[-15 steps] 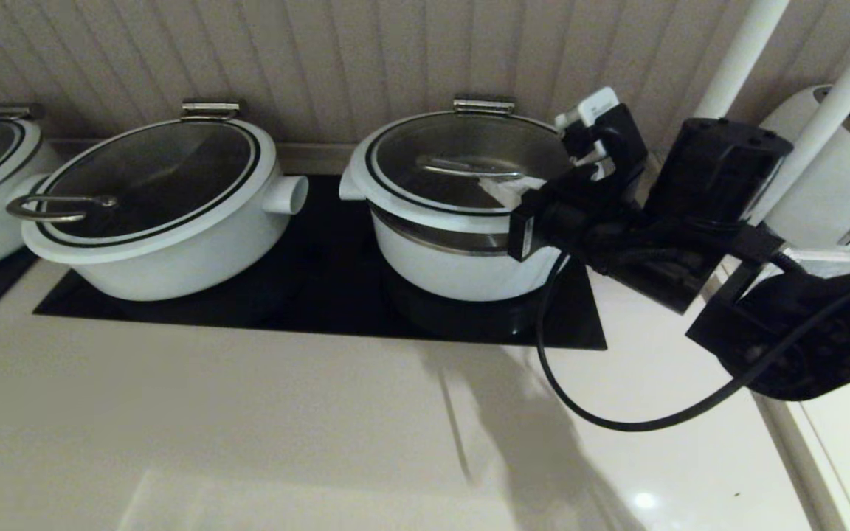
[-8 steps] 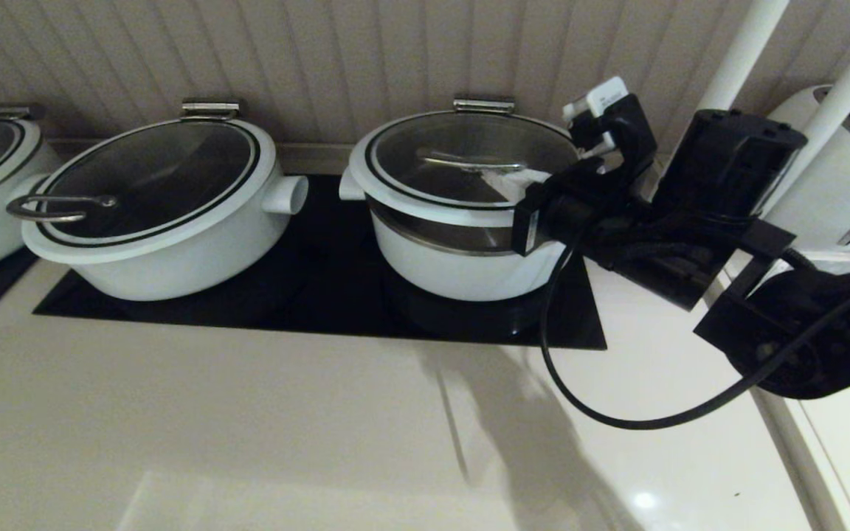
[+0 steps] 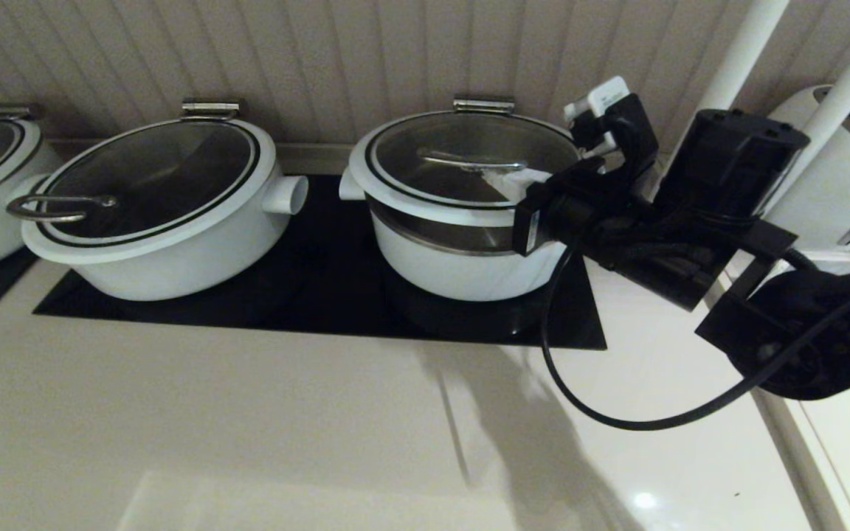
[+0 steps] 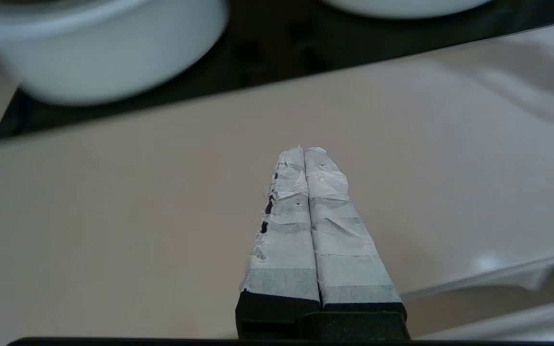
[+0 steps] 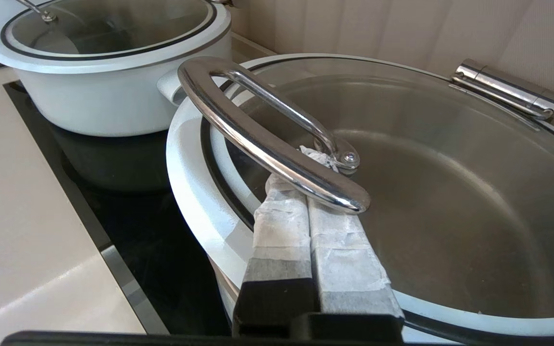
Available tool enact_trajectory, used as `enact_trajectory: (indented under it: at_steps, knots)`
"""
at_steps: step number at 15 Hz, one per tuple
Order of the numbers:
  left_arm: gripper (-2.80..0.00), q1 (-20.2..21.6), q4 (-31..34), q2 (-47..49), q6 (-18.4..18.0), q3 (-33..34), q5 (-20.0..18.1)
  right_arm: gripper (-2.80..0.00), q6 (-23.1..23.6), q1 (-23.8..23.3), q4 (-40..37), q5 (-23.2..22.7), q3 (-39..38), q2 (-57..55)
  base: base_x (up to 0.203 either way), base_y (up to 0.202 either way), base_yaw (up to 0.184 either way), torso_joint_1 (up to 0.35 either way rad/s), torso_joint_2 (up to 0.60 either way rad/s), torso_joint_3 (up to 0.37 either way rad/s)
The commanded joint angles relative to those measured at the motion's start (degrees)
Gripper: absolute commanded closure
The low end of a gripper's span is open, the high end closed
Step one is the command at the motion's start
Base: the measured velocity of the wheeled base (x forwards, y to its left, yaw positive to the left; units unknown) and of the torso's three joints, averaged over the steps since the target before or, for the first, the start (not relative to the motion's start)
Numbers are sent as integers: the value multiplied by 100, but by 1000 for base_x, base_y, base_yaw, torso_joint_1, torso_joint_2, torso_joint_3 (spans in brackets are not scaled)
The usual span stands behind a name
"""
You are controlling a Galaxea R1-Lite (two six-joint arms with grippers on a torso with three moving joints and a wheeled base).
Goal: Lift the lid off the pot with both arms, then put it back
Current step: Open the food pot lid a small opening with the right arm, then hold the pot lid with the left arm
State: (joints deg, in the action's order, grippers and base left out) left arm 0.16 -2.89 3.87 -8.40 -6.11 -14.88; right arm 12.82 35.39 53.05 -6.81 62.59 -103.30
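A pale bench [image 3: 248, 428] runs along a ribbed wall, with a black hob panel [image 3: 322, 295] set against its far edge. On the right part of that panel stands the pot [image 3: 462, 269], deep and white, its steel hinge clip [image 3: 484, 105] at the wall side. The lid [image 3: 469, 166] sits over it tilted: the near edge is raised clear of the pot's rim, showing the steel inner bowl, while the far edge stays down by the hinge. Its steel bar handle [image 5: 267, 139] has its long axis running along the bench, parallel to the wall. The right gripper [image 5: 313, 166] reaches in from the bench's right end, its wrapped fingers pressed together and tucked under the handle's right end. The left gripper [image 4: 304, 153] hangs over bare bench nearer the front, fingers pressed together on nothing. A wider pot [image 3: 167, 214] stands on the panel's left part.
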Motion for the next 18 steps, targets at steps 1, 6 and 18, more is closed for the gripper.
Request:
enact_trajectory:
  at_steps: [1,6,18]
  knots:
    - [0,2,-73,1036,-124,-534,-155,0,10,3,30,-5,-1,30,0,0,0,0,0,0]
    - [0,-4,-1584,3077,-191,-1047,-269,0,10,3,39,-5,17,30,0,0,0,0,0,0]
    - [0,-1573,-3974,6838,-173,-2312,-219,0,10,-1,0,-5,240,-89,0,0,0,0,0,0]
